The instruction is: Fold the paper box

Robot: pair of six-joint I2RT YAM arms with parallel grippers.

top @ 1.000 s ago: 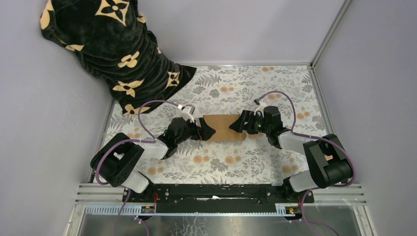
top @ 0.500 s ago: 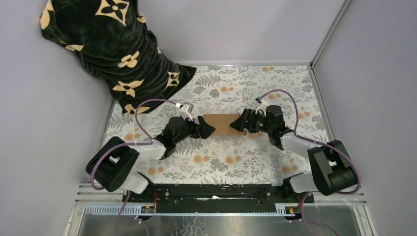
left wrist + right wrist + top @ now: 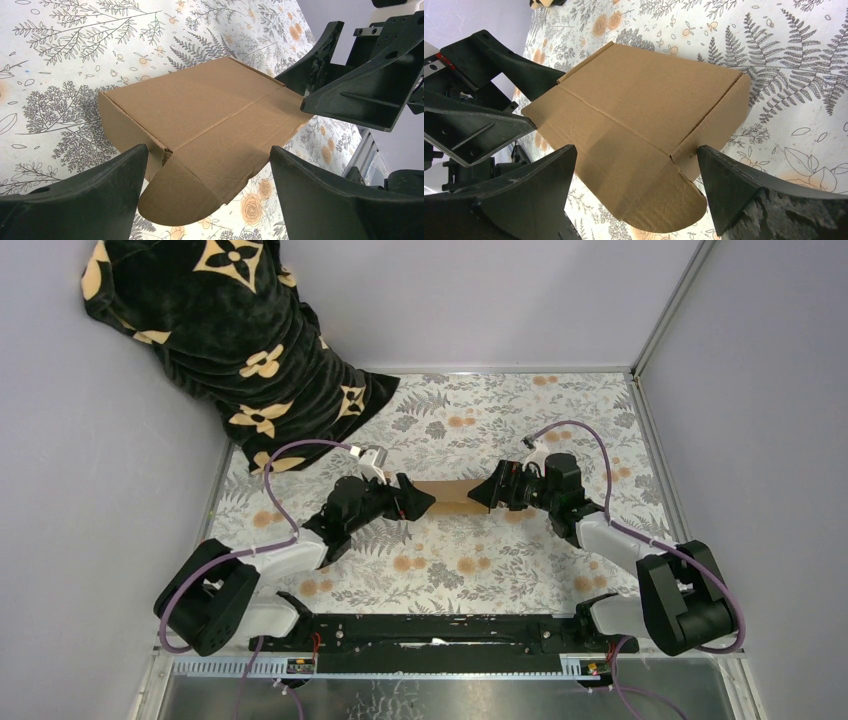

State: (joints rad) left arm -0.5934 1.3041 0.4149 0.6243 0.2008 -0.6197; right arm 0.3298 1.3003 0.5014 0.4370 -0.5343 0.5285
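One plain brown cardboard box [image 3: 452, 494] is held up above the middle of the fern-printed tablecloth [image 3: 480, 410], with a rounded flap [image 3: 182, 197] jutting from its end. It sits between two grippers. The left gripper [image 3: 417, 499] and the right gripper [image 3: 485, 494] both have their jaws spread wide, holding the box between them. One black fabric with tan flower shapes [image 3: 200, 330] is heaped in the far-left corner. Since a second ago both grippers have risen, and less of the box top shows.

Paper box [image 3: 215, 115]: matt brown cardboard, smooth. Fingers [image 3: 75, 200]: matt black plastic. Desk [image 3: 480, 405]: matt printed covering. Blanket [image 3: 230, 330]: plush black cloth.
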